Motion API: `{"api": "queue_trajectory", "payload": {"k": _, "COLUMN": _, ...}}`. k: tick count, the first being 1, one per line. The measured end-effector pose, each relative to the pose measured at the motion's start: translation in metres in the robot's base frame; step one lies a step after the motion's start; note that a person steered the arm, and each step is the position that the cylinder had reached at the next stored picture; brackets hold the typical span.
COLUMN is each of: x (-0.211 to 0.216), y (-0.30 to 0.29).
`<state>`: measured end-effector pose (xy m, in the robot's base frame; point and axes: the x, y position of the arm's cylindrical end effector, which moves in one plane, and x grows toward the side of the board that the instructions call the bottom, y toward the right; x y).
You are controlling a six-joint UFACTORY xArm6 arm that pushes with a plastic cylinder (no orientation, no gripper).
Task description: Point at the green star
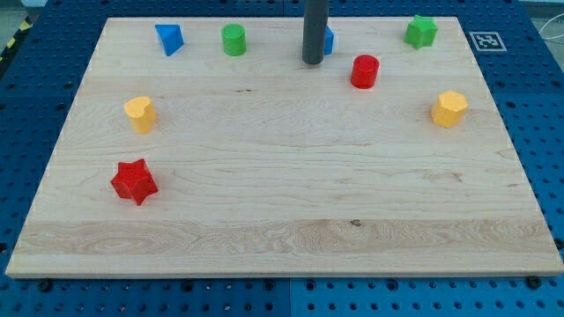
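In the camera view, my tip (312, 61) stands on the wooden worktop (282, 211) near the view's top edge, a little right of the middle. The tool here is only a straight dark rod, so there is nothing on it to open or close and it holds no object. Just behind the rod, at about 2 o'clock from my tip, a blue block (329, 40) shows partly; its shape I cannot make out, and I cannot tell if the rod touches it.

The green star (421, 32) lies near the view's top right corner, at about 2 o'clock from my tip and well apart from it. The red cylinder (365, 70) is near my tip at about 3 to 4 o'clock, slightly below the straight line to the star.

I judge that the approach is in hand and the pointing is not yet done. The next move calls for a slide toward 2 o'clock, passing above the red cylinder and beside the blue block without pushing them, and stopping just beside the star.

Other blocks are far from this path: a green cylinder (233, 40) and a blue triangular block (168, 39) at the top left, a yellow heart-like block (140, 113) and a red star (134, 180) on the left, a yellow block (449, 108) on the right.

No containers are visible, so nothing is held in any.
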<state>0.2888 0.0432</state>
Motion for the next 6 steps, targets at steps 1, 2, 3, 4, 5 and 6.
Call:
{"api": "queue_trajectory", "payload": {"k": 1, "x": -0.015, "y": 0.002}}
{"api": "queue_trajectory", "payload": {"k": 2, "x": 0.001, "y": 0.041}}
{"api": "queue_trajectory", "payload": {"k": 3, "x": 0.022, "y": 0.085}}
{"api": "queue_trajectory", "payload": {"k": 4, "x": 0.022, "y": 0.135}}
{"api": "queue_trajectory", "payload": {"k": 5, "x": 0.012, "y": 0.18}}
{"api": "queue_trajectory", "payload": {"k": 6, "x": -0.001, "y": 0.219}}
